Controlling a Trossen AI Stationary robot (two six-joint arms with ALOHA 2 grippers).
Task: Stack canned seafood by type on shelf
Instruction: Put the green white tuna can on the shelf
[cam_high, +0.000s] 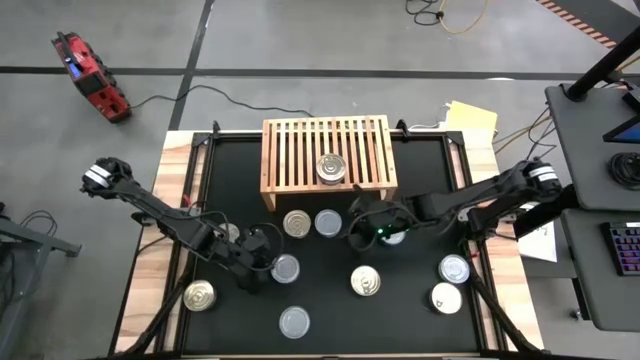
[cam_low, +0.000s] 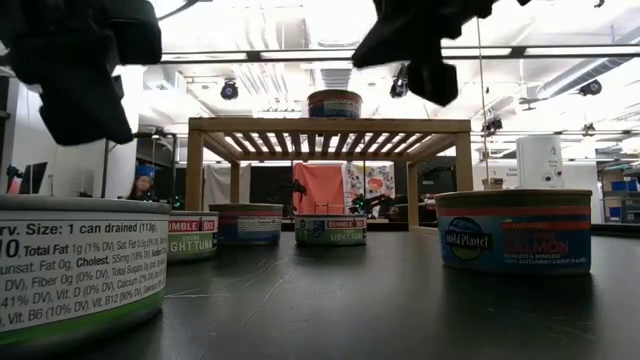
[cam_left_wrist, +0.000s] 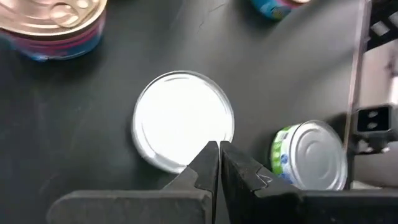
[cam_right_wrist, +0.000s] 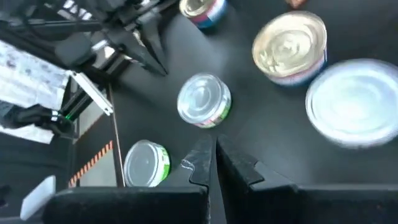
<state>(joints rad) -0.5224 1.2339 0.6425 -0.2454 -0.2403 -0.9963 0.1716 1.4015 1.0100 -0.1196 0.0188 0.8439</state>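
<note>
From above, one can (cam_high: 332, 168) sits on the shelf (cam_high: 290, 150), the other cans (cam_high: 365, 281) scattered on the mat (cam_high: 400, 320) before it. The left gripper (cam_high: 262, 268) hangs beside a silver-lidded can (cam_left_wrist: 183, 119), fingers pressed together, holding nothing. The right gripper (cam_high: 365, 228), likewise pinched shut and empty, hovers just before the shelf. Only the low view shows labels: tuna (cam_low: 330, 229) and salmon (cam_low: 514, 231).

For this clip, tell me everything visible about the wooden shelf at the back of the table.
The shelf is a low rack of light wood with a slatted top and solid side legs, standing upright at the far middle of the black mat. One round can with a silvery lid sits on its slats, midway across, near the front edge. From table level the space under it is open. Two more cans stand on the mat just in front. No tool touches it.
</note>
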